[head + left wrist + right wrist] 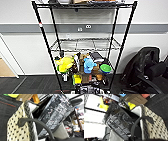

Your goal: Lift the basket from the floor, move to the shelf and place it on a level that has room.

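From the head camera the shelf [83,47] stands dead ahead, at twelve o'clock. Its bare middle level [83,45] lies above the toy tier [82,67]. The basket [87,89] peeks in at six o'clock, low before the rack, so it must rise toward twelve to reach that level. In the left wrist picture the basket [18,130], its handle [36,122] and a black packet [56,112] loom close; likewise the basket [155,127] by the right wrist. Both claws are clamped.
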You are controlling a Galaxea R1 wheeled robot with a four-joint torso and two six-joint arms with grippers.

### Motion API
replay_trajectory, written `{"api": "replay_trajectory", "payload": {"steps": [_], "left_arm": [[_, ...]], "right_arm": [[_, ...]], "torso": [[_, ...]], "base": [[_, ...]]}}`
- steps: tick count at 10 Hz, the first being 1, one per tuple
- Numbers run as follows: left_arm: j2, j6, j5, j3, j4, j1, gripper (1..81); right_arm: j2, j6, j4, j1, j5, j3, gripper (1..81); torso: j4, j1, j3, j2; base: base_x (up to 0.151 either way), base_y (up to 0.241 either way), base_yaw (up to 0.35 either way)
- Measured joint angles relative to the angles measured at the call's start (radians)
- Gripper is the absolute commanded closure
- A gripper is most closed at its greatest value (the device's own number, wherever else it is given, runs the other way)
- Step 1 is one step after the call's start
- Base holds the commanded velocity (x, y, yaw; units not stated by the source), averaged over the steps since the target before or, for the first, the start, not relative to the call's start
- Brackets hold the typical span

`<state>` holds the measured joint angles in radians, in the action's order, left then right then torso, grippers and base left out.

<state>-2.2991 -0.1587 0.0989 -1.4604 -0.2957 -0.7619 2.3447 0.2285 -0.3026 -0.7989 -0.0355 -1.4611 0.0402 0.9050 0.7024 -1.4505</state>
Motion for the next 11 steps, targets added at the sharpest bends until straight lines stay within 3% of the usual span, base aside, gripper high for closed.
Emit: {"api": "replay_trajectory", "payload": {"steps": [9,11], "left_arm": [[0.072,0.0,-0.075,0.106,-0.016,0.019,81.1],[0.072,0.0,-0.074,0.106,-0.016,0.023,81.1]], "right_arm": [[-0.04,-0.001,0.006,0.043,-0.046,0.095,81.1],[-0.043,0.0,0.006,0.043,-0.045,0.104,81.1]], "torso": [[0.0,-0.2,0.0,0.31],[0.0,-0.236,-0.025,0.367]], "base": [[0.0,0.0,0.0],[0.0,0.0,0.0]]}}
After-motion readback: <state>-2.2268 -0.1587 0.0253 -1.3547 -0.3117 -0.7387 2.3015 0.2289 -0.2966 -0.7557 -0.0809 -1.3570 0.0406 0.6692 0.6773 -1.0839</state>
